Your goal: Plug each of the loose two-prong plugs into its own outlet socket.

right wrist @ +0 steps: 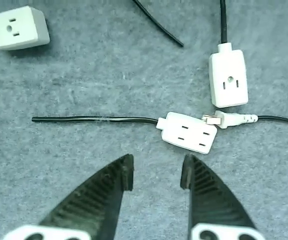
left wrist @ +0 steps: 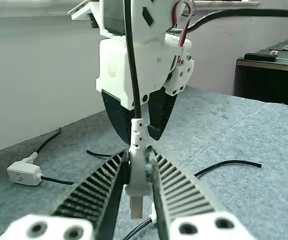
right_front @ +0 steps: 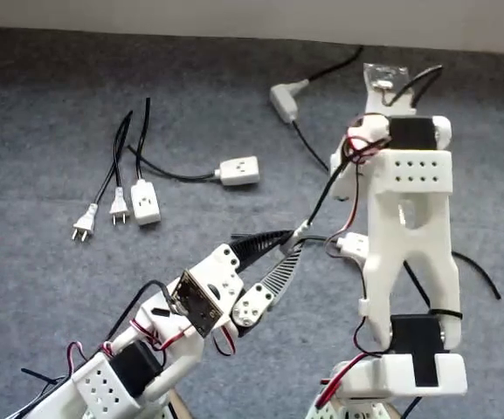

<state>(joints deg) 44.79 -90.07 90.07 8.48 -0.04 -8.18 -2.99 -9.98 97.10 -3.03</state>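
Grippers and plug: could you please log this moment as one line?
left gripper: shut on plug | plug: not yet inserted | right gripper: open, double socket ahead

The left arm (right_front: 160, 345) lies low, stretched slantwise toward the other arm, and the left gripper (left wrist: 140, 159) is clamped on a white plug (left wrist: 135, 187). The right arm (right_front: 409, 218) stands tall and folded just beyond it. The right gripper (right wrist: 156, 172) points straight down with its fingers apart.

A dark cabinet (left wrist: 263, 82) stands beyond grey carpet (left wrist: 243, 132).
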